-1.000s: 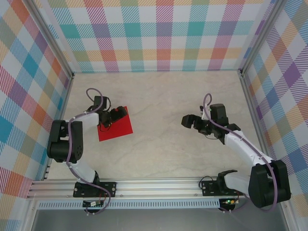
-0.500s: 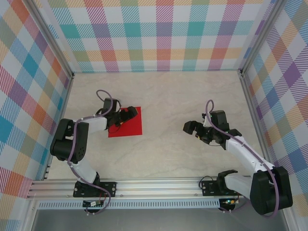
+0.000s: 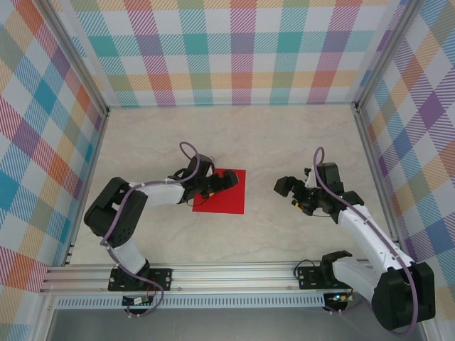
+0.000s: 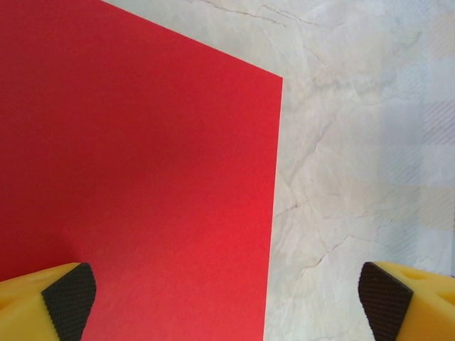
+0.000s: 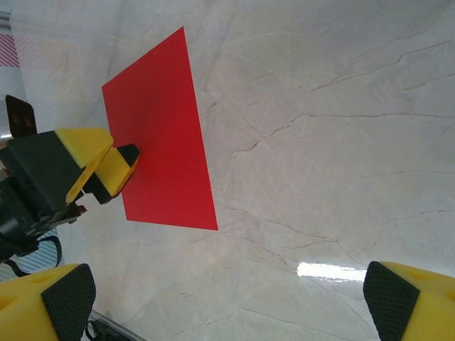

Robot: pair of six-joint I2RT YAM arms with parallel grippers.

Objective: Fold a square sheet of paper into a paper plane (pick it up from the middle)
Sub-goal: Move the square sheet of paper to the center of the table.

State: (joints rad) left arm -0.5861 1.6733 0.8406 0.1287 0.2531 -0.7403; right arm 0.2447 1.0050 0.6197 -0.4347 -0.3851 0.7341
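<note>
2 black-and-white arms (image 3: 161, 193) with looping purple cables (image 3: 187, 146); yellow fingers (image 4: 428, 300), black textured pads (image 4: 68, 298).

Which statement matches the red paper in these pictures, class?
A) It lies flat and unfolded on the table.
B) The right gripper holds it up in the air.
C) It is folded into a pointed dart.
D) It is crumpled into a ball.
A: the square sheet of paper lies flat on the table, with a square outline and no crease on its surface.

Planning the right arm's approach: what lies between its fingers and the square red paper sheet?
Nothing but bare, pale marbled tabletop, seen in the top external view between the right gripper and the thin red square paper sheet.
</note>
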